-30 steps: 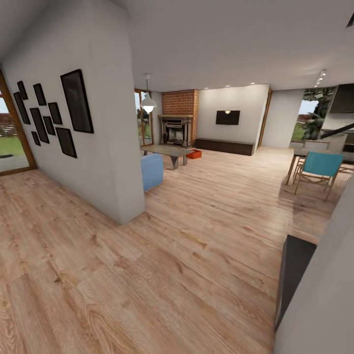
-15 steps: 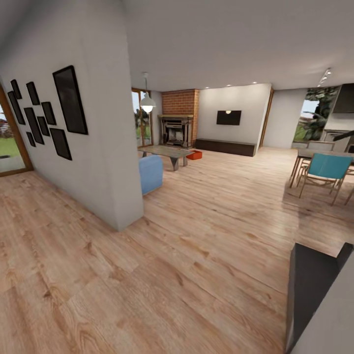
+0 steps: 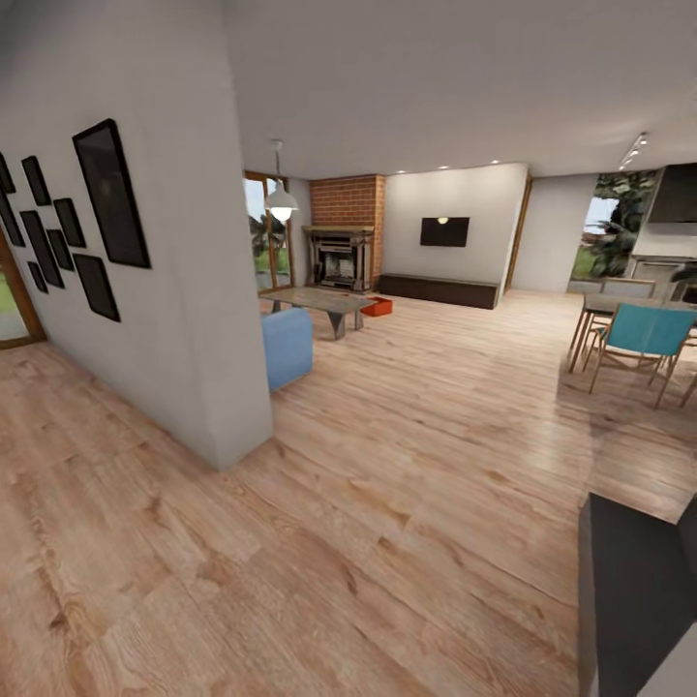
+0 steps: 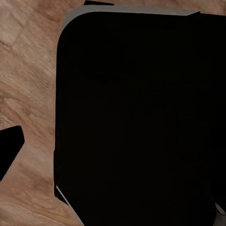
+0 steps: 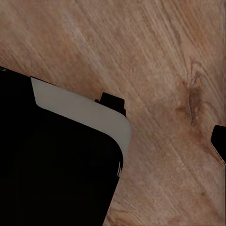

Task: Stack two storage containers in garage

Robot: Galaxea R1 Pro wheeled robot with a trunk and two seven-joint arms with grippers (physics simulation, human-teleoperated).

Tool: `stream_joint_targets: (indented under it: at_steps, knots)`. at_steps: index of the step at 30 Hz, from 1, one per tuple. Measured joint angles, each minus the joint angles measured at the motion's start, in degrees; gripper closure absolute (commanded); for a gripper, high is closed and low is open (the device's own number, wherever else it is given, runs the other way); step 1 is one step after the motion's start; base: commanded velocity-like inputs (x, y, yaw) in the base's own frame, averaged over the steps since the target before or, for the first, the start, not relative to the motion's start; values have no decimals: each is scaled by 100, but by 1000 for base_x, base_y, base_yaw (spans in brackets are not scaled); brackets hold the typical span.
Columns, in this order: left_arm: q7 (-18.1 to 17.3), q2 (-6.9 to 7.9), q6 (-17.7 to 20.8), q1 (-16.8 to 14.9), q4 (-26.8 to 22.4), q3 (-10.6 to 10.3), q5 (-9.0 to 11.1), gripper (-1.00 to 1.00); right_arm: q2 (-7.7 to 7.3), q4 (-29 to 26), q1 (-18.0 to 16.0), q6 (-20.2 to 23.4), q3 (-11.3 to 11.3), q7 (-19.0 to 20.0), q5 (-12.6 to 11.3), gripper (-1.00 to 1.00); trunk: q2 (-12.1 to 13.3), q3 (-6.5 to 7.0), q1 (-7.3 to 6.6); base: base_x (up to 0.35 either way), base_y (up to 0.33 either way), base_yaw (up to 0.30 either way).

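A light wood plank floor (image 3: 407, 465) runs through the living room to a white wall (image 3: 174, 242) hung with black frames (image 3: 111, 194). At the far end stands a brick fireplace (image 3: 347, 227). Nearer are a blue sofa (image 3: 287, 346), a low table (image 3: 321, 302) and a teal chair (image 3: 644, 334). One orange-red storage container (image 3: 378, 306) sits on the floor just beside the table's far corner. The right arm's fingers are spread.
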Motion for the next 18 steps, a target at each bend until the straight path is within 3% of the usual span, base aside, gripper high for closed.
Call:
stream_joint_targets:
  at_steps: [9,18]
  knots:
    - [0,0,0,-1,1,0,0,-100,13,-3,2,-3,-2,-41,4,-100,0,0,0,325,6,-255]
    - [0,0,0,-2,0,0,0,-100,-5,-3,2,2,-2,-43,12,-100,0,0,0,325,91,-276]
